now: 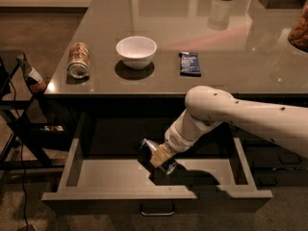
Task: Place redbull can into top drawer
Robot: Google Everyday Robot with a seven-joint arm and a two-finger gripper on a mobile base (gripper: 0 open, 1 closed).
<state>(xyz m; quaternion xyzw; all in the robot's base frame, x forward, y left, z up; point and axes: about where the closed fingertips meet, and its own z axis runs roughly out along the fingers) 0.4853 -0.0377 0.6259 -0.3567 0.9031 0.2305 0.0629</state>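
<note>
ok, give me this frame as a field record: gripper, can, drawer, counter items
gripper: inside the drawer, shut on redbull can
redbull can: held tilted, low over the drawer floor; contact unclear
drawer: top one, pulled open
counter, left to right: brown can on its side, bowl upright, packet flat
task state: can not yet released
</note>
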